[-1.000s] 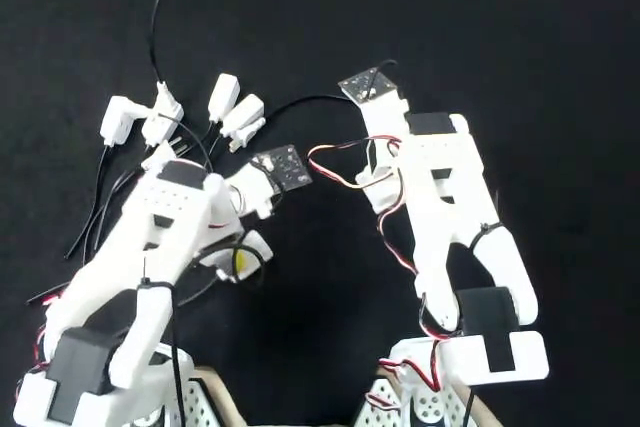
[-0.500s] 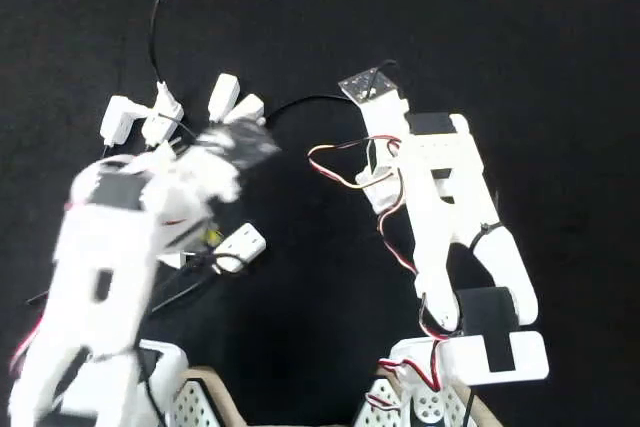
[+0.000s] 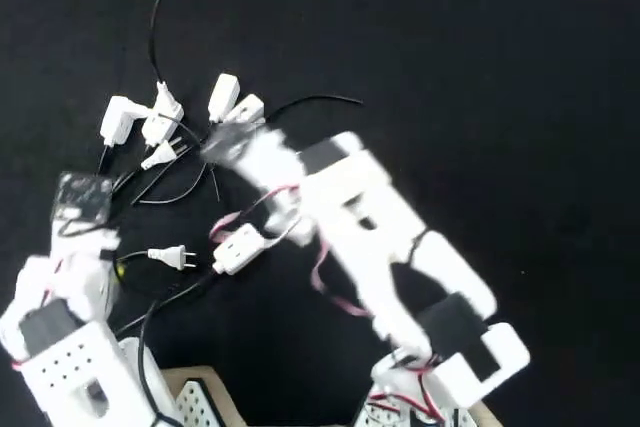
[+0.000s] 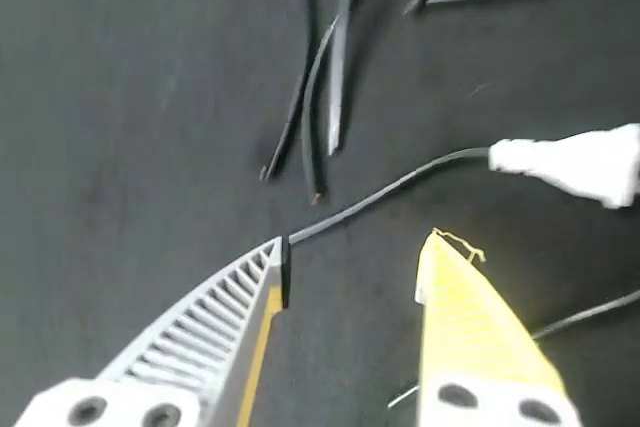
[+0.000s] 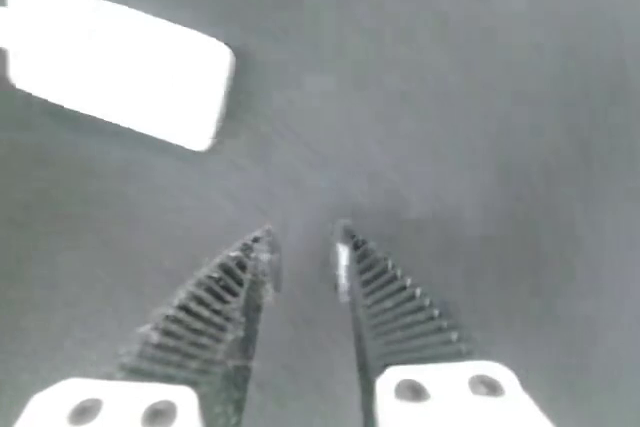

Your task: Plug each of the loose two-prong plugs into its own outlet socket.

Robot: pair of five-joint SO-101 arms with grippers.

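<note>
I've swung the right arm left toward the far-left outlet sockets, right gripper narrowly parted, empty. Left arm folded back near-left, left gripper wide above the cable of the loose plug on the table

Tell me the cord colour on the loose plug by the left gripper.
Black cord, best seen in the left wrist view.

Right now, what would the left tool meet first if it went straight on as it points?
Probably the thin black cable crossing just beyond the left tool's open tips; depth is unclear.
</note>
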